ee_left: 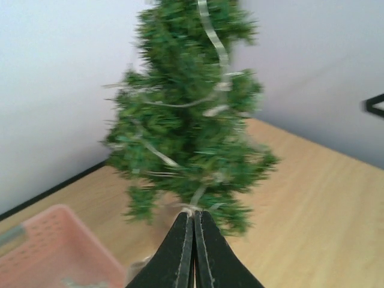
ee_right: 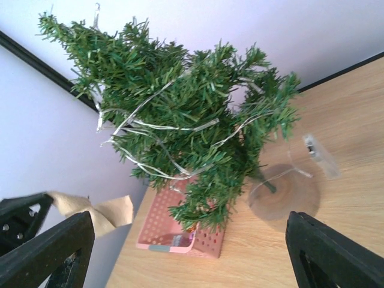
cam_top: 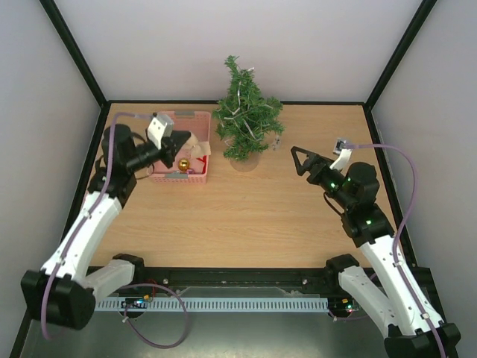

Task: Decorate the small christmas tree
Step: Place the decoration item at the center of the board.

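The small christmas tree (cam_top: 247, 112) stands at the back middle of the table, dark green with pale string through it, on a round clear base (ee_right: 282, 195). It fills the left wrist view (ee_left: 189, 120) and the right wrist view (ee_right: 180, 120). My left gripper (cam_top: 180, 145) hangs over the pink basket (cam_top: 181, 173), left of the tree. Its jaws are pressed together (ee_left: 194, 215) on a beige burlap bow (ee_right: 90, 210), which dangles beside it (cam_top: 197, 140). My right gripper (cam_top: 302, 160) is open and empty, right of the tree and pointing at it (ee_right: 192, 264).
The pink basket (ee_right: 180, 234) holds a gold ball (cam_top: 183, 163) and a red ornament (cam_top: 200, 158). A small clear battery box (ee_right: 321, 156) lies by the tree's base. Black frame posts and pale walls enclose the table on three sides.
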`<state>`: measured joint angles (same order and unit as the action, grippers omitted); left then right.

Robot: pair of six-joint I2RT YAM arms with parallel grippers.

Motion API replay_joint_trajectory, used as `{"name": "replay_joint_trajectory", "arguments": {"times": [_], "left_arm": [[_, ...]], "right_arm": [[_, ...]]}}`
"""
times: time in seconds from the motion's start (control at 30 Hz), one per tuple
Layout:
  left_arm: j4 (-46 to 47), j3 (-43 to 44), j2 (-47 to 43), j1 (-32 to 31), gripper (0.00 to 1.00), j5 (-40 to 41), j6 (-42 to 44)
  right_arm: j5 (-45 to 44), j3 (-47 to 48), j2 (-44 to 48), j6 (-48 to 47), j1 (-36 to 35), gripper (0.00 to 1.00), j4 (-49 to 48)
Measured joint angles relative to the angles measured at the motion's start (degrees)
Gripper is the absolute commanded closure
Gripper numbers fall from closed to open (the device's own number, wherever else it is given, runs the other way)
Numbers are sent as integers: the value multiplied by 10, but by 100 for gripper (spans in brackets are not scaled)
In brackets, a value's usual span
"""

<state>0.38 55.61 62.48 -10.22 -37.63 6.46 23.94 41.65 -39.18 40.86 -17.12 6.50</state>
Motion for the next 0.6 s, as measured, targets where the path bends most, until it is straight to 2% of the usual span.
{"name": "replay_joint_trajectory", "arguments": {"times": [0.17,0.3,0.6], "left_arm": [[76,-101,-88,-38,98,-44,-100],[134,-183,-121,-93,98,-40,-167],[299,-302,-76,-244,97,50,-269]], "right_arm": [[24,-17,1,26,-10,18,-23],[25,-30,-2,31,-15,18,-25],[-9,-30,-9,26,-17,18,-15]]}}
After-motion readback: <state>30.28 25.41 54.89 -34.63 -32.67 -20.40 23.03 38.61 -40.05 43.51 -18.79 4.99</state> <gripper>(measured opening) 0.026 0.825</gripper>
